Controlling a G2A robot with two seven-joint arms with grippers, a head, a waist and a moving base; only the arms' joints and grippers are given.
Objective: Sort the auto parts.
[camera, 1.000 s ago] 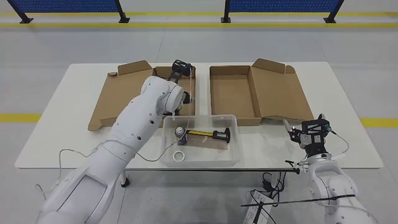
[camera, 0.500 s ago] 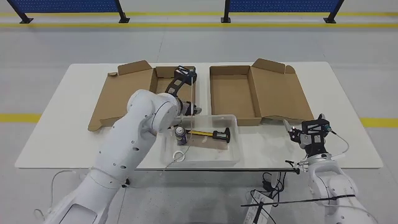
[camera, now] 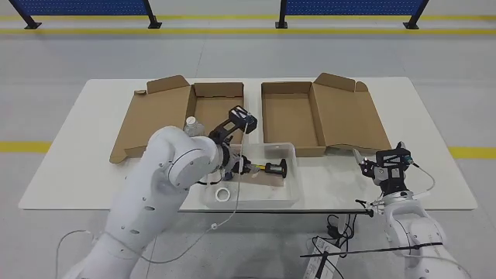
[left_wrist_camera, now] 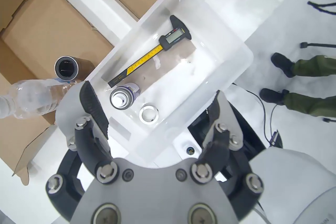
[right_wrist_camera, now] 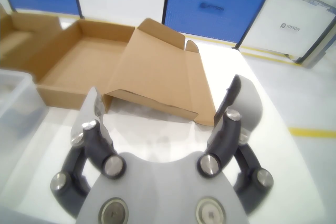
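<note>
The left arm was bent across the left box, its wrist turned so the left gripper pointed down at a slant over one end of the bin. Its jaws stood wide apart and held nothing; the fingers straddled that end of the bin from above, touching nothing.

Beneath the gap, close to one finger, stood the can, upright on the bin floor. The ring lay just beside the can, about midway between the fingers. The caliper lay flat farther ahead of the gripper, one tip near the can and its black head toward the bin's far end.

Outside the bin, beyond the finger nearest the can, the cylinder stood on end in the left box, its bore facing up. The bottle was just beside it; whether they touched could not be told.

The right arm rose at the front right corner of the table, well apart from the bin. The right gripper was held above the tabletop, aimed along it toward the right box, which lay open ahead of it with a flap folded out toward the fingers. Its jaws were spread wide and empty.
</note>
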